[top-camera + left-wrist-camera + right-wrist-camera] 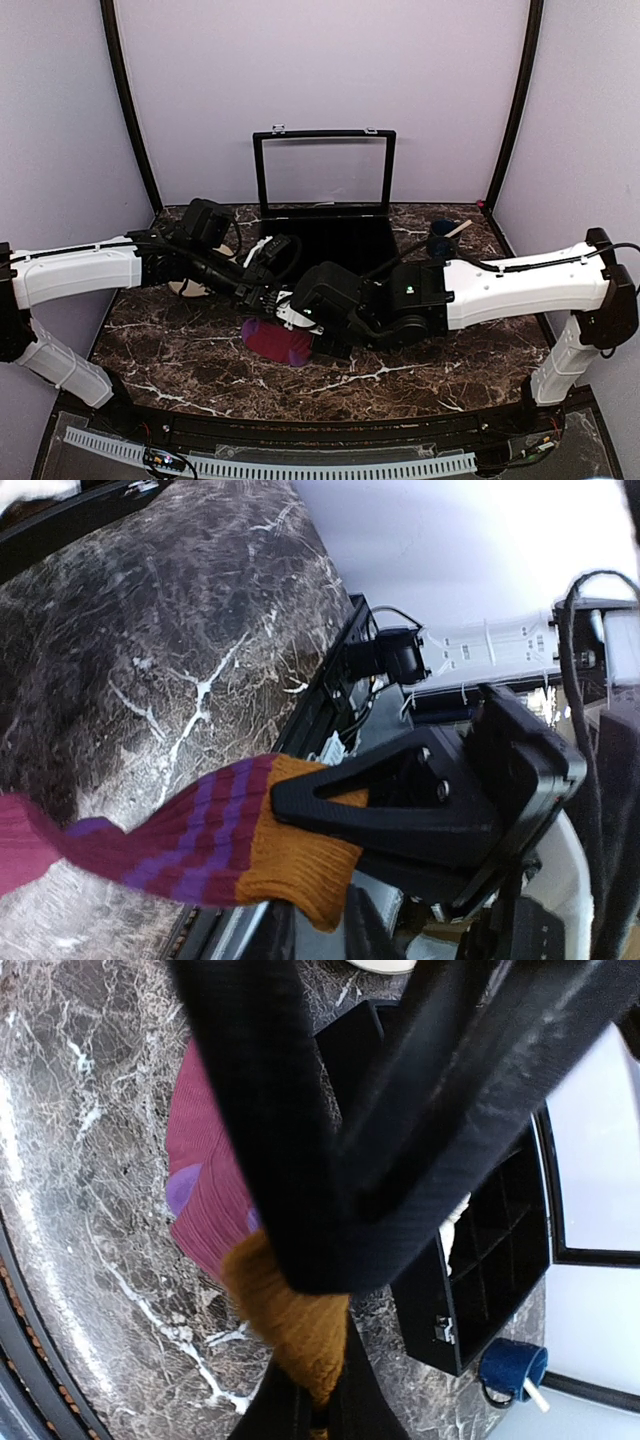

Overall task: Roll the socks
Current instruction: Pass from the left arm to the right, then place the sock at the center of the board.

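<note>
A maroon-purple sock (272, 342) with an orange end lies bunched on the dark marble table, just left of centre. Both grippers meet above its right end. My left gripper (274, 300) is opening at the orange end; in the left wrist view one black finger (330, 805) presses across the orange cuff, and the striped sock (190, 845) stretches away to the left. My right gripper (320, 1275) is shut on the same sock (205, 1200) where maroon turns to orange. The orange tip hangs below it, pinched by the right gripper's fingers (290, 1410).
A black compartmented box (340, 240) with its clear lid (325, 170) raised stands behind the grippers. A blue mug (443, 240) sits at the back right. A flat tan mat (188, 288) lies partly under the left arm. Something pale (452, 1222) lies in one box compartment.
</note>
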Motion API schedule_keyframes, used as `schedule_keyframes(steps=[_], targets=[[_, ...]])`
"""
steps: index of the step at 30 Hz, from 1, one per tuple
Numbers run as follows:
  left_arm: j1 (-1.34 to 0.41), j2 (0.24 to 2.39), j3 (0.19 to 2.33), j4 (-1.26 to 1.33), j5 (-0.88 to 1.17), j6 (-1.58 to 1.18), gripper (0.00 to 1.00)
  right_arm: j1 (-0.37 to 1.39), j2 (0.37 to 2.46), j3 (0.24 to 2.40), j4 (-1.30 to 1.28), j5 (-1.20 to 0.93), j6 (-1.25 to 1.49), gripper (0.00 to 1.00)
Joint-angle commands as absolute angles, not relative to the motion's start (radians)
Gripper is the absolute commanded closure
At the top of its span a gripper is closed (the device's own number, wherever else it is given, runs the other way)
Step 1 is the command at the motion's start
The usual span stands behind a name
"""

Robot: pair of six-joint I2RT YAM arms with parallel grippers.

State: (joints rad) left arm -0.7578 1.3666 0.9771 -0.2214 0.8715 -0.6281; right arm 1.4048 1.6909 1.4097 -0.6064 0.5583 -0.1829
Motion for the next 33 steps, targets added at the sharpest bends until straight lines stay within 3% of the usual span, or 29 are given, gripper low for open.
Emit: schedule_keyframes(steps=[1, 5, 14, 33], targets=[[-0.761, 1.367, 1.012, -0.254, 0.795, -0.606, 0.72, 1.378, 1.683, 1.45, -0.645, 0.541, -0.053, 1.0], [-0.751, 1.345, 0.983, -0.205, 0.68, -0.625, 0.62, 1.318, 1.661, 1.437, -0.698, 0.485, 0.111, 1.0], [-0.749, 1.344, 0.886, -0.121, 0.518, -0.606, 0.6, 1.203, 1.623, 1.352, -0.776, 0.39, 0.283, 1.0], [-0.749, 1.469, 0.74, -0.085, 0.392, -0.47, 0.8, 1.028, 1.625, 1.258, -0.799, 0.347, 0.281, 1.0]])
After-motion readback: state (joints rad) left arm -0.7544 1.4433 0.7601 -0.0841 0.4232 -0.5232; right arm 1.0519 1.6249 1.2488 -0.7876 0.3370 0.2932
